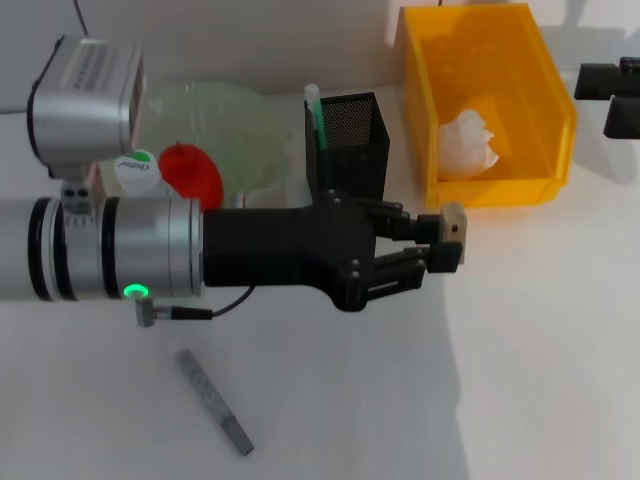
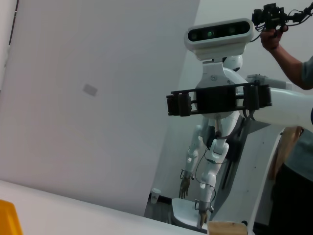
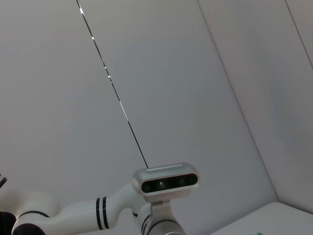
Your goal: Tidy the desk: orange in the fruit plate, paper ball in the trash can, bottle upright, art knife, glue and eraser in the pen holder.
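Observation:
My left gripper (image 1: 450, 240) hangs above the table, right of the pen holder (image 1: 350, 145) and in front of the trash can (image 1: 545, 100). It is shut on the tan eraser (image 1: 454, 222), whose edge also shows in the left wrist view (image 2: 227, 228). A green-and-white stick (image 1: 314, 112), seemingly the glue, stands in the black mesh holder. The paper ball (image 1: 468, 142) lies inside the yellow bin. The orange (image 1: 190, 172) rests in the pale-green fruit plate (image 1: 235, 115). The bottle's cap (image 1: 137, 168) shows beside the orange. The grey art knife (image 1: 213, 401) lies on the table near the front.
My left arm's body (image 1: 150, 245) spans the left half of the head view and hides the table under it. My right gripper (image 1: 610, 92) is moving at the far right, beside the bin. A corner of the bin (image 2: 8, 219) shows in the left wrist view.

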### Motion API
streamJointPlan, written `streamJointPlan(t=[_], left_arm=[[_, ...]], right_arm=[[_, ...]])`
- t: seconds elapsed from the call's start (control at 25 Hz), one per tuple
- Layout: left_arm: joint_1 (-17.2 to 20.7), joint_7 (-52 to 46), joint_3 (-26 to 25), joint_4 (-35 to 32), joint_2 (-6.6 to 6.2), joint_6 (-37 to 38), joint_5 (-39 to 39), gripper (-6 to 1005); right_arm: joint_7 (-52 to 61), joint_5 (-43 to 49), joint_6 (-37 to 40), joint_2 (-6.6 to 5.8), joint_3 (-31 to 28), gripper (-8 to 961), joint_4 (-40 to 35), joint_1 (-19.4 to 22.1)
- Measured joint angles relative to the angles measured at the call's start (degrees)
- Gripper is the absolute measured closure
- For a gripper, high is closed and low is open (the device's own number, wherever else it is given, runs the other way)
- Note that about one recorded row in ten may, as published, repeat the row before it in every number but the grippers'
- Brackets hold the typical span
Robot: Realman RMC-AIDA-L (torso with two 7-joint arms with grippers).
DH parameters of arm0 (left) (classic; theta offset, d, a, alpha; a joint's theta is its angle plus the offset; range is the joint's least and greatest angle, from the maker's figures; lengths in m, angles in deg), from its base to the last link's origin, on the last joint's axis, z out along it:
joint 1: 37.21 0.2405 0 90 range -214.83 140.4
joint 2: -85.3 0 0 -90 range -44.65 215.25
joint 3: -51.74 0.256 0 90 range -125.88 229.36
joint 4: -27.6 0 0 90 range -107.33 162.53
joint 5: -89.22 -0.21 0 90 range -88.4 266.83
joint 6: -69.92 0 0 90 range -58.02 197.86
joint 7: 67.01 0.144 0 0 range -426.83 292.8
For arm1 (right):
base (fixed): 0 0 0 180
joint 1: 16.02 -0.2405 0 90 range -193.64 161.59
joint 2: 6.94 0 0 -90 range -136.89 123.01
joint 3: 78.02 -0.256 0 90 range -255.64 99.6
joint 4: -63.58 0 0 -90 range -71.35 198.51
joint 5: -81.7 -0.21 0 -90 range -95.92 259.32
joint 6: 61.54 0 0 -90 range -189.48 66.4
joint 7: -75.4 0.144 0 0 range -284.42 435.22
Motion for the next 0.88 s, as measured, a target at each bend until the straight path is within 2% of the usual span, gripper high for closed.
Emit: streamJointPlan(t=[0.04,0.08,0.12,0.16,0.2,0.24,0.4,0.44,0.48,0.68,0.88], left_arm=[[0.0,0.0,0.0,0.0,0.0,0.0,0.0,705],[-4.0,-5.4,-1.9,3.1,-0.1,1.6,0.0,704],[-4.0,-5.4,-1.9,3.1,-0.1,1.6,0.0,703],[-7.8,-8.3,-3.5,6.6,-0.62,2.0,0.0,702],[-7.8,-8.3,-3.5,6.6,-0.62,2.0,0.0,702],[-10.2,-9.9,-4.3,9.0,-1.03,2.1,-0.2,701],[-10.2,-9.9,-4.3,9.0,-1.03,2.1,-0.2,698],[-12.5,-11.9,-7.5,10.6,-0.69,2.2,-3.3,698],[-12.7,-12.2,-8.3,10.4,-0.4,2.2,-4.1,697],[-12.9,-13.9,-8.5,10.5,-0.2,2.2,-4.3,693],[-13.0,-14.6,-8.6,10.3,-0.14,2.3,-4.4,690]], right_arm=[[0.2,0.1,-0.1,-0.04,0.0,329,0.0,-0.4],[0.3,0.2,-0.1,-0.03,0.0,329,0.2,-0.6],[0.4,0.4,-0.2,0.08,0.0,329,0.3,-0.7],[0.4,0.5,-0.4,0.24,0.0,330,0.4,-0.9],[0.6,0.8,-0.7,0.48,0.1,330,0.4,-0.9],[0.7,1.1,-1.0,0.65,0.1,330,0.4,-1.0],[1.2,2.7,-2.0,1.12,0.3,330,0.4,-1.2],[1.3,3.0,-2.3,1.19,0.3,330,0.4,-1.3],[1.3,3.3,-2.6,1.28,0.3,330,0.4,-1.3],[1.4,4.9,-3.9,2.08,0.3,330,0.4,-1.6],[1.3,5.2,-4.9,2.27,0.6,330,0.4,-2.1]])
